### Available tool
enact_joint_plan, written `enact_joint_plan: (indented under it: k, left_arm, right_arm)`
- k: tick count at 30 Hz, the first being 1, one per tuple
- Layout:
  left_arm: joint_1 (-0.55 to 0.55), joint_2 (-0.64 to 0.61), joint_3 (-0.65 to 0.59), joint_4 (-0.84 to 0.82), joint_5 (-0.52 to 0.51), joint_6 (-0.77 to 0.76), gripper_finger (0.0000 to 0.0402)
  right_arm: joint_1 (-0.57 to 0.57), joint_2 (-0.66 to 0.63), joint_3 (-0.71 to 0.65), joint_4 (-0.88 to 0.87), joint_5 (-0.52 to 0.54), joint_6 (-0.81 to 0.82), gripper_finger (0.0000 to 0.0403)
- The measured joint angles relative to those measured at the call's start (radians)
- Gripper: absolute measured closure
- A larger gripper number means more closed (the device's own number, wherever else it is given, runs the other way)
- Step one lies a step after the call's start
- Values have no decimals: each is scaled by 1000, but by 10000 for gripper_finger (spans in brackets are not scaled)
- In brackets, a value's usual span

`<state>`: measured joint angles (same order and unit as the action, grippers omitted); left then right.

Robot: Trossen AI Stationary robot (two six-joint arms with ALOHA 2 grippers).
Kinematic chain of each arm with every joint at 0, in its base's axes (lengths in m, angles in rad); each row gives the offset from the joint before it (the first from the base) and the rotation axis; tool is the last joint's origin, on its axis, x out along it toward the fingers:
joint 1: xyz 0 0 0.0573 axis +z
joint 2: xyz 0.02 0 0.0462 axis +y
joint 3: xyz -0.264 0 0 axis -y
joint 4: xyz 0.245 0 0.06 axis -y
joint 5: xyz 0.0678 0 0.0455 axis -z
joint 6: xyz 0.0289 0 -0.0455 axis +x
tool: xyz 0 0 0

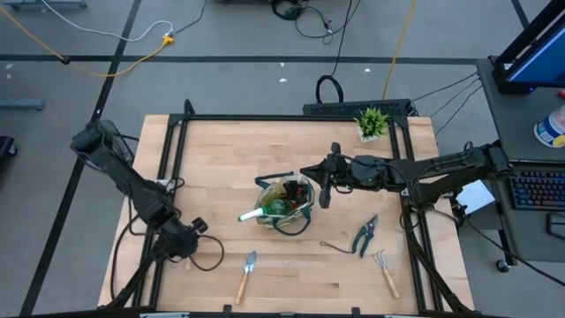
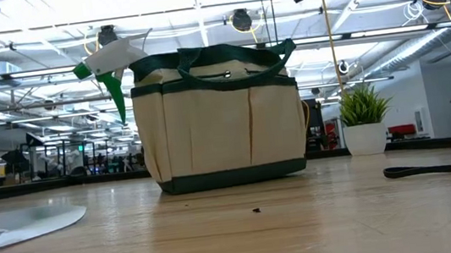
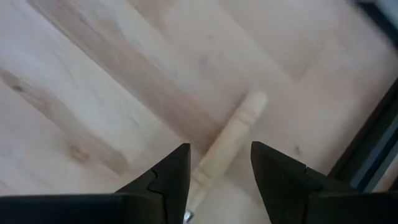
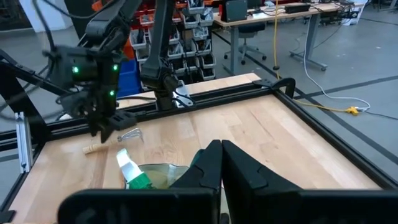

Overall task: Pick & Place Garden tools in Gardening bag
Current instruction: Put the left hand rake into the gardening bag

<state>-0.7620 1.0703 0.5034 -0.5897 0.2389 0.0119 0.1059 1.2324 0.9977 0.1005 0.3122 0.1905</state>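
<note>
Four tools lie loose on the worktop (image 1: 221, 159): a trowel (image 1: 246, 275) near the front edge left of centre, shears (image 1: 365, 235) and a fork-rake (image 1: 385, 269) toward the front-right corner, and one under the left end effector. Bag (image 1: 286, 205) stands upright near the worktop centre, spray bottle (image 1: 256, 213) inside it with its white nozzle poking out over the bag's left rim; other contents too cluttered to tell apart.

Left end effector (image 3: 219, 163) sits low near the front-left, just left of the trowel, fingers (image 3: 171, 177) parted and straddling another tool's wooden handle; not clamped on it as far as the wrist view shows.

Right end effector (image 1: 325, 196) hangs above the bag's right rim, clenched, grasping nothing.

Potted plant (image 1: 372, 123) at the back edge, right of centre, well apart from both arms. Black cable loop (image 1: 212, 256) hangs from the left arm's wrist between left end effector and trowel. Nothing stands between bag and loose tools.
</note>
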Motion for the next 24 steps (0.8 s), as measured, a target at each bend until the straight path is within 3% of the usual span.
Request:
enact_joint_plan:
  k: [13,24]
  left_arm:
    - [10,179,43,-38,22,206,227]
    - [10,263,43,132,22,255,227]
  right_arm:
    - [0,0,0,0,0,7,403]
    - [-1,0,0,0,-1,7,403]
